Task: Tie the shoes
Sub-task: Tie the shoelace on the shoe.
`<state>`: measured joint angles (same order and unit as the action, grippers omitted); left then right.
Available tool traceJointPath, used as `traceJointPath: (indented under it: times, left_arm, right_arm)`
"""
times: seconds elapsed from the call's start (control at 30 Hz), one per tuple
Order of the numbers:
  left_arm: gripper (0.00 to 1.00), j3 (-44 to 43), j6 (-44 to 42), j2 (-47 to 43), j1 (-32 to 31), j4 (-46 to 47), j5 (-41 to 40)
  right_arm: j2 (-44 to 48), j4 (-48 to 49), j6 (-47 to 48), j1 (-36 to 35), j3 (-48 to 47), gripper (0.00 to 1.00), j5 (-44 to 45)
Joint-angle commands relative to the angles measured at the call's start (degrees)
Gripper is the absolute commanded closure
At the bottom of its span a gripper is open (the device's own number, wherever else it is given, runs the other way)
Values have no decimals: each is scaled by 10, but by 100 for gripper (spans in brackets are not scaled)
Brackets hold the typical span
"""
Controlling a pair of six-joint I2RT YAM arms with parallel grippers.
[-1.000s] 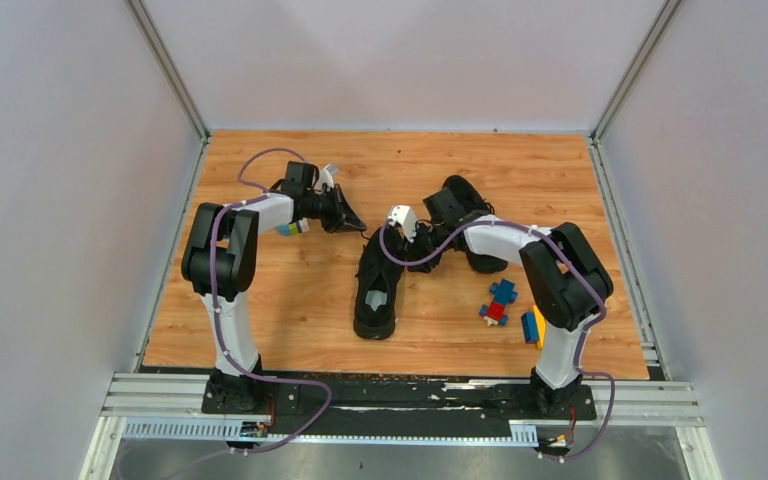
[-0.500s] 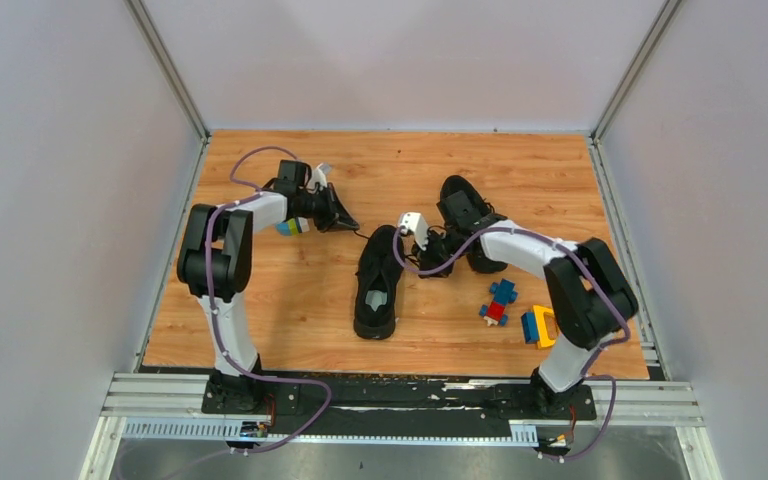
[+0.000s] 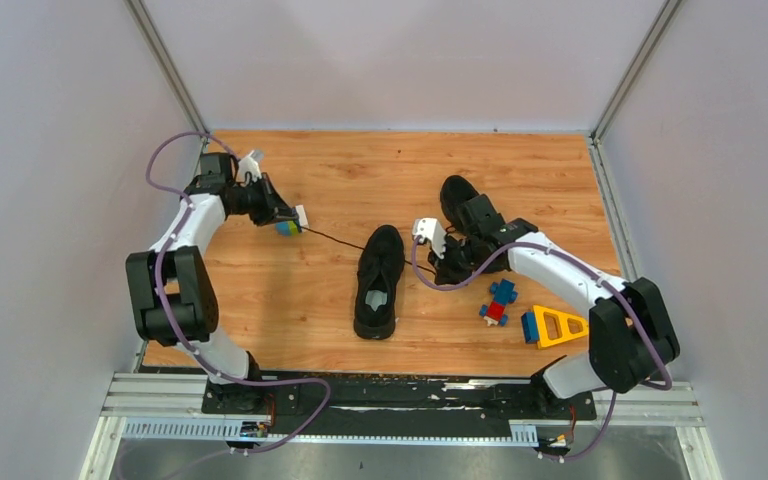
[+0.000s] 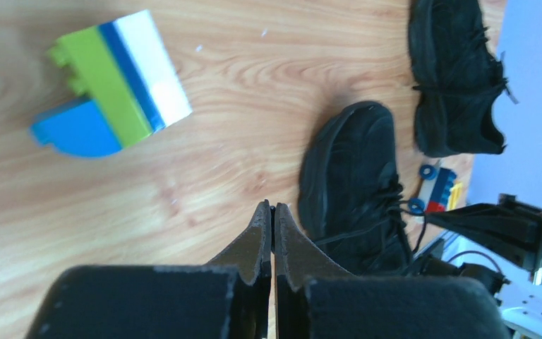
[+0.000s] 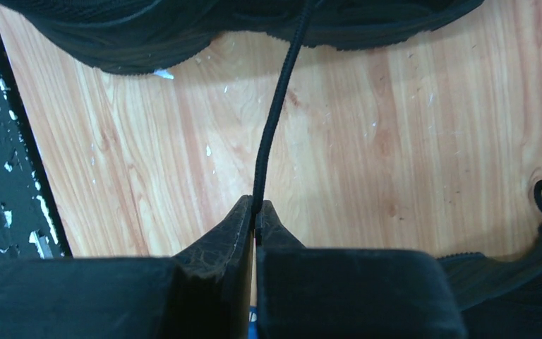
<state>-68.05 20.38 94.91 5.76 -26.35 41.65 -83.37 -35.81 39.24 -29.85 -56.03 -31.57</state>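
One black shoe point(image 3: 377, 282) lies mid-table, toe toward the back. The second shoe point(image 3: 463, 203) lies behind it to the right, partly under my right arm. My left gripper point(image 3: 296, 222) is far out to the left, shut on the end of a thin black lace point(image 3: 335, 238) that runs taut to the middle shoe. In the left wrist view the gripper point(image 4: 272, 208) is closed, with both shoes point(image 4: 353, 191) beyond it. My right gripper point(image 3: 436, 268) is just right of the middle shoe. In the right wrist view it point(image 5: 256, 212) is shut on the other lace point(image 5: 276, 113), which leads to the shoe point(image 5: 240, 25).
A green-blue-white block point(image 3: 286, 228) lies right by my left fingertips and also shows in the left wrist view point(image 4: 113, 81). A blue-red toy point(image 3: 500, 298) and a yellow triangle block point(image 3: 553, 326) lie at the front right. Grey walls close in the table on three sides.
My left arm swung out to the left, pulling its lace long and taut. My right arm drew its lace to the right and nearer, uncovering the yellow block.
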Motion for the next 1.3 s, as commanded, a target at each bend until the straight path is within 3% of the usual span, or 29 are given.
traceJointPath:
  times: [0.0,0.17,0.47,0.73,1.27]
  left_arm:
    - [100,14,-119,-59,46,-125,-17]
    - [100,23,-217,-100,91,-167,-57]
    - [100,35,-269,-142,99,-144,-85]
    - [100,24,-380,-140,104,-127,-193]
    - [100,18,-363,-102,106,-99,-170]
  right_arm:
    - [41,-39,24,16,0,100,5]
    - [69,-67,32,72,3,100,-2]
    - [118,-88,43,158,31,100,-1]
    - [175,-98,58,229,59,100,-1]
    - [208,-97,61,403,86,100,-25]
